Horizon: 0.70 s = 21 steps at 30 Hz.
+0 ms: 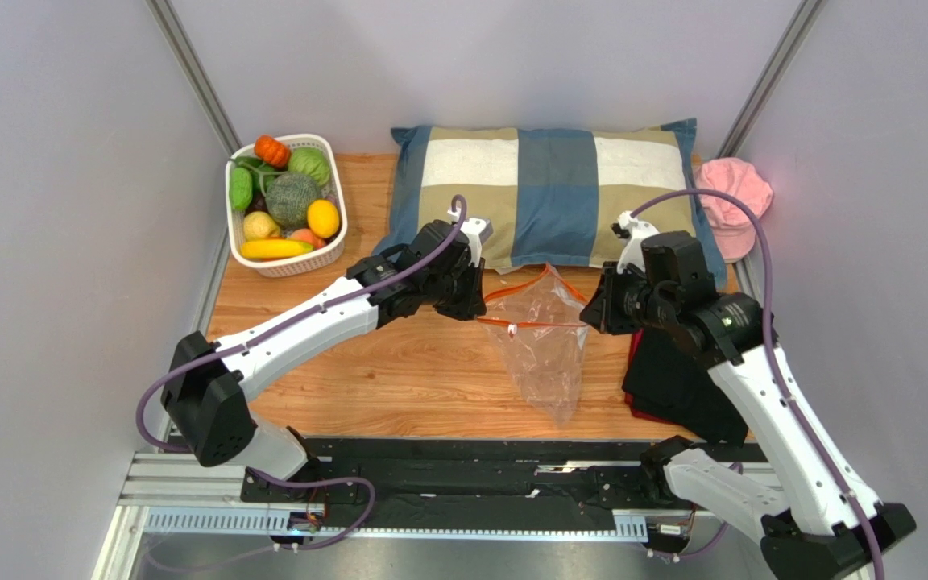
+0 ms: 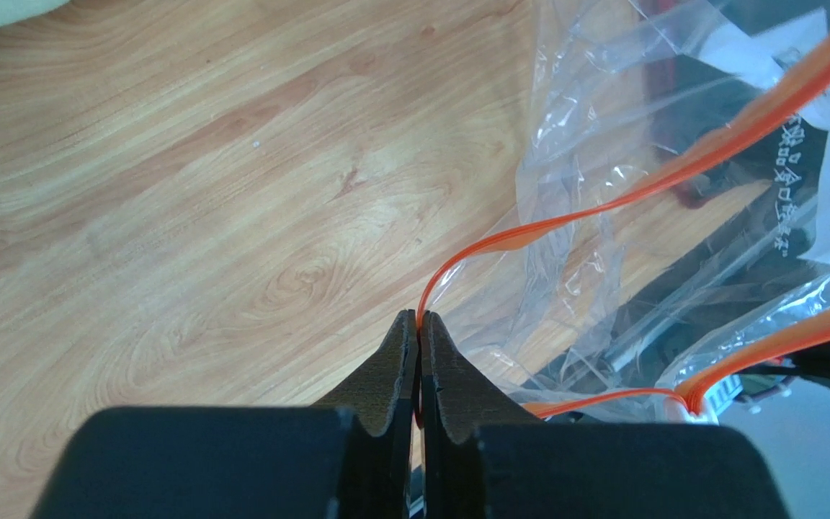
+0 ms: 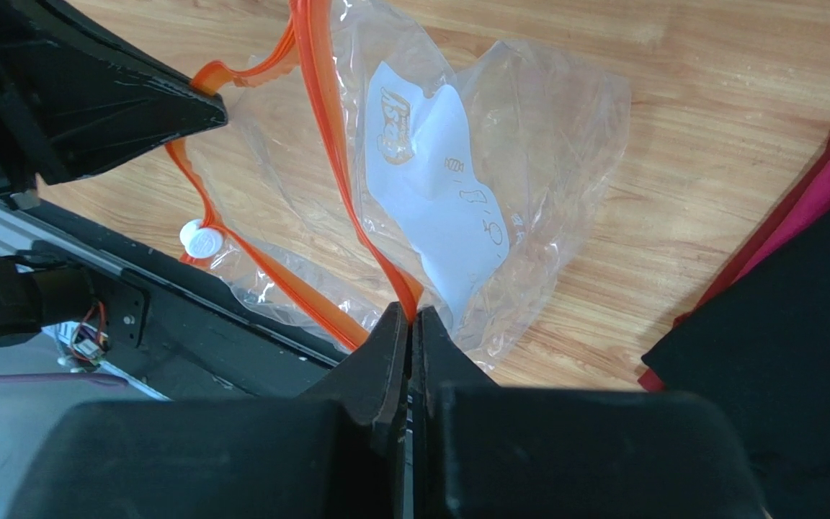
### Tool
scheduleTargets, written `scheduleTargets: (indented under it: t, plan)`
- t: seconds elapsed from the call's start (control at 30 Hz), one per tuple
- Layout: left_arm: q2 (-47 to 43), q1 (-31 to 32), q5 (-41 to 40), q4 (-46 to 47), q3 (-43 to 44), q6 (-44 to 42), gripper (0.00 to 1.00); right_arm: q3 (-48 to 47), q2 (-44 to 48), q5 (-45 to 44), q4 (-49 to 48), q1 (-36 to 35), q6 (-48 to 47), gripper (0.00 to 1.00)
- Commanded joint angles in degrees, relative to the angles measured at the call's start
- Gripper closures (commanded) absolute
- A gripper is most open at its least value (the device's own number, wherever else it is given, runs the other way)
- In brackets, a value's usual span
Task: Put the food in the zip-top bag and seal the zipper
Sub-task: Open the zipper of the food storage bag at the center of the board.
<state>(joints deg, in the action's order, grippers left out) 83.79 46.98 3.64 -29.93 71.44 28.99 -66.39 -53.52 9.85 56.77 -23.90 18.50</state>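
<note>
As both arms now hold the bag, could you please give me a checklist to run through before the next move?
1. Left end effector shut on the middle of one zipper strip: ok.
2. Right end effector shut on the middle of the other strip: ok.
3. Bag mouth open: ok, the two strips stand apart.
4. Food in the bag: not ok, it lies in the white basket.
5. A free end effector to fetch food: not ok.
6. Bag untorn: cannot tell.
</note>
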Motion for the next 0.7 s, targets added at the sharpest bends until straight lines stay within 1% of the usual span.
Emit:
scheduleTargets:
  t: [0.0,0.1,0.13,0.2,0.23,0.27,0.3,0.37,0.43,0.5,0.53,0.67]
  plan:
    - [0.41,-1.01,1.72,1.19,-0.16,-4.03,0.91,0.74,-5.45,-1.15,-3.86,0.35,-1.72,1.00]
    - [-1.25,-1.19,0.67,1.37,-1.30,-5.61,0.84,1.35,-7.65,0.69,-5.70,0.43,-1.19,1.00]
    - [-1.69,-1.28,0.67,1.63,-1.65,-6.05,0.77,1.53,-7.83,1.31,-6.14,0.26,-1.19,1.00]
    - [-3.01,-1.19,1.19,1.98,-2.09,-6.49,0.68,1.70,-8.09,2.19,-6.94,-0.18,-1.01,1.00]
    - [-3.28,-1.28,1.28,2.07,-2.01,-6.58,0.58,1.88,-8.09,2.46,-7.11,-0.53,-0.84,1.00]
    - [-3.45,-1.19,1.37,2.16,-1.83,-6.58,0.53,2.05,-7.92,2.46,-7.55,-0.71,-0.75,1.00]
    - [-3.72,-1.19,1.46,2.25,-1.66,-6.49,0.47,2.40,-7.83,2.55,-7.73,-1.14,-0.57,1.00]
    - [-3.55,-1.28,1.63,2.60,-0.70,-5.79,0.40,2.67,-7.57,3.07,-8.17,-1.41,-0.40,1.00]
    - [-2.32,-1.19,2.68,2.60,0.54,-5.79,0.34,2.84,-7.31,3.69,-8.34,-2.02,-0.05,1.00]
    - [-0.57,-1.19,3.57,2.25,2.73,-5.53,0.32,2.93,-7.30,3.78,-8.61,-2.55,0.13,1.00]
    - [-0.03,-1.19,3.65,1.99,3.44,-5.53,0.30,2.67,-7.30,3.86,-8.70,-2.64,0.30,1.00]
    - [1.55,-1.10,3.74,1.02,5.64,-6.32,0.30,2.41,-7.39,3.95,-8.87,-2.73,0.31,1.00]
